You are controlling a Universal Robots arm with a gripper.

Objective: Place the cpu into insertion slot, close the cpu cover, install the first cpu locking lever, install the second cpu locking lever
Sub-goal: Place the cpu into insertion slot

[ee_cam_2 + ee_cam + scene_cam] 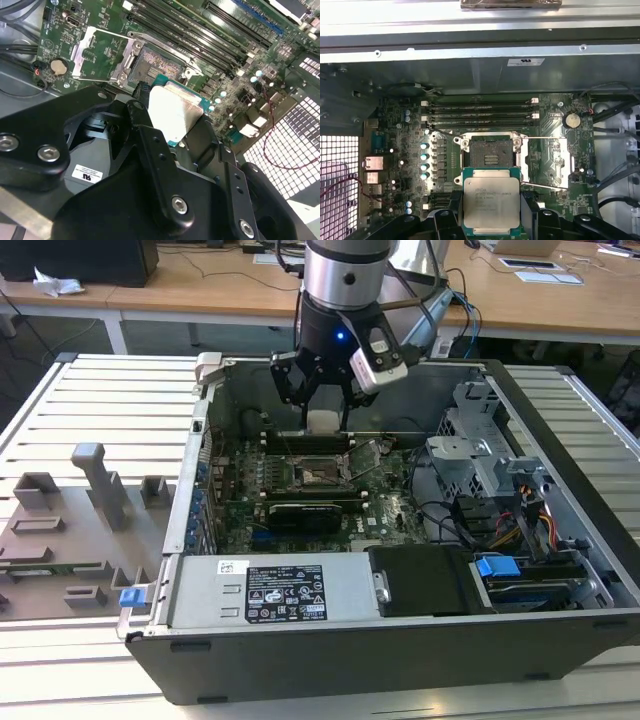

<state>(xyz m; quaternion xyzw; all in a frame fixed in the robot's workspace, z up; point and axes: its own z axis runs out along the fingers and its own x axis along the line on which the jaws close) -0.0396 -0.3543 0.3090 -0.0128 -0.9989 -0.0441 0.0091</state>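
table: slatted metal table (100, 390), carries the case.
case: open computer case (350, 660), side panel off, inside exposed.
board: green circuit board (400, 150) lying flat in the case.
gripper: gripper (491, 215) down inside the case over the board, fingers (142, 95) pinched on two opposite edges of the chip.
cover: cpu cover (78, 57) swung open, lying just beside the socket.
slot: insertion slot (490, 152) uncovered, dark centre showing, nothing in it.
cpu: cpu (491, 202) clamped in the gripper, metal face visible, held off the board near the slot, not seated.
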